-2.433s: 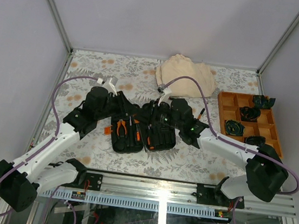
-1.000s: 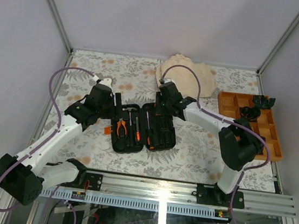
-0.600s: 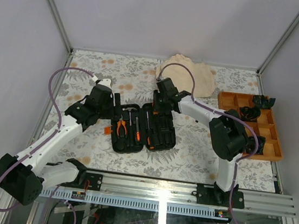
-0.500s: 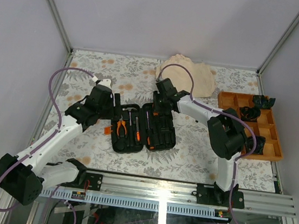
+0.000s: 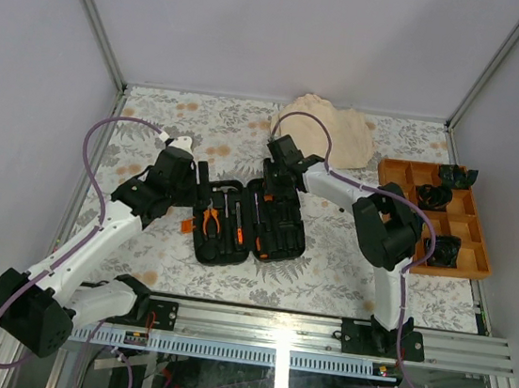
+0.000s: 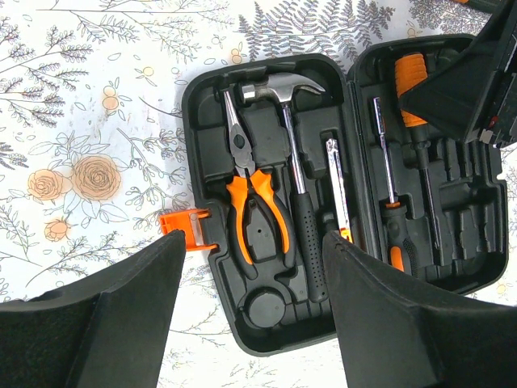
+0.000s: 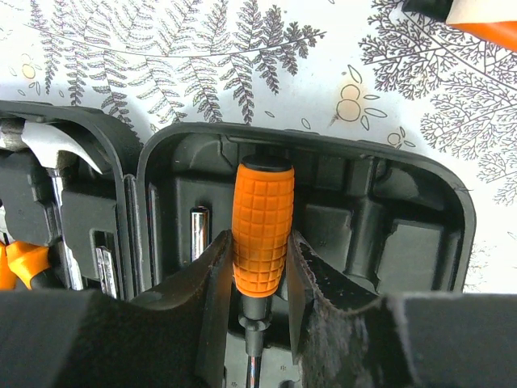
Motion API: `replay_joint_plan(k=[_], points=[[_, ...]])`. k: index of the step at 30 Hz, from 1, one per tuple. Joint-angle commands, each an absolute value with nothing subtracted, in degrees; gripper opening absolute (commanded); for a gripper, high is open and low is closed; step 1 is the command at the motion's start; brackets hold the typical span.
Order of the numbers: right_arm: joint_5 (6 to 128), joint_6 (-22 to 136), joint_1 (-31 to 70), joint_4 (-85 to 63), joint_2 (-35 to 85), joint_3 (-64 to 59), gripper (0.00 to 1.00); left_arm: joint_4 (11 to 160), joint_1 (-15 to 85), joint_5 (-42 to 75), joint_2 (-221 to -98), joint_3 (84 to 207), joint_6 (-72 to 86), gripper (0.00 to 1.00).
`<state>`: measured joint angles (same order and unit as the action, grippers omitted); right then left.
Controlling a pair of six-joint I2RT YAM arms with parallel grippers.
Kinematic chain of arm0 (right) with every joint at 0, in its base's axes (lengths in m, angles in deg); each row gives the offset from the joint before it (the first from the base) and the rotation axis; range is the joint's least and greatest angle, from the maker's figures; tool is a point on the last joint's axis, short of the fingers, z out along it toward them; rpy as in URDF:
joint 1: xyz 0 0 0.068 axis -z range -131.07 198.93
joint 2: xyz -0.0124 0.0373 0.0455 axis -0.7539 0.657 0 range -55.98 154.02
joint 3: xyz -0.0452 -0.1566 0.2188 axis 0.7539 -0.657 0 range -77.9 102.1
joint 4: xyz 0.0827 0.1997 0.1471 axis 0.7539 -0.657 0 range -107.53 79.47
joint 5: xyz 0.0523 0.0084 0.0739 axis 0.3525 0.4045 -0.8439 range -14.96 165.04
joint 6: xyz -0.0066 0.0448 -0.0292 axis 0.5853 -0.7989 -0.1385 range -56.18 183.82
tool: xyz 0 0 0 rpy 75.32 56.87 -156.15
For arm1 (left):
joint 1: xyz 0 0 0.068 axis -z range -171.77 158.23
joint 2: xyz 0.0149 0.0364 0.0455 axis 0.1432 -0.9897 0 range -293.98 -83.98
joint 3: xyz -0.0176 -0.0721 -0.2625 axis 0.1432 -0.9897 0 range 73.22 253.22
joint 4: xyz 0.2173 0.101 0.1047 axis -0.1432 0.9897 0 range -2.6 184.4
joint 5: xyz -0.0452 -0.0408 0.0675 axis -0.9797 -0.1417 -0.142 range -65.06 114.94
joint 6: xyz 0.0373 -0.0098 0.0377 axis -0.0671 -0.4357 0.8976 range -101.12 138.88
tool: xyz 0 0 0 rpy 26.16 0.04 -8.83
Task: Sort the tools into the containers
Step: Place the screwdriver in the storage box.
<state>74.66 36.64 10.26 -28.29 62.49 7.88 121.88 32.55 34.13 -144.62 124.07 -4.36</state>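
The right jaws are partly closed, squeezing the fat bumpy handle of the orange screwdriver, which lies in the right half of the black tool case. It looks light, hard and stiff; the bumps should stop slipping. The left jaws hang wide open over the pliers, holding nothing.

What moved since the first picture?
The right gripper moved from over the right half of the case to its far end, where it clamps the orange screwdriver by its handle. The left gripper drew back a little leftward, open. The case, cloth and orange tray stayed put.
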Motion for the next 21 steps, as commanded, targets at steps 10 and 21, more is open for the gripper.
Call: replay_joint_plan(k=[10, 21], points=[[77.02, 37.95, 10.57, -31.28, 59.44, 9.3, 0.49, 120.09, 32.14, 35.16, -143.85, 123.36, -3.18, 0.68], [79.93, 40.18, 10.46, -32.78, 55.15, 9.01, 0.42, 120.1, 32.14, 35.54, -143.64, 123.4, -3.17, 0.68]])
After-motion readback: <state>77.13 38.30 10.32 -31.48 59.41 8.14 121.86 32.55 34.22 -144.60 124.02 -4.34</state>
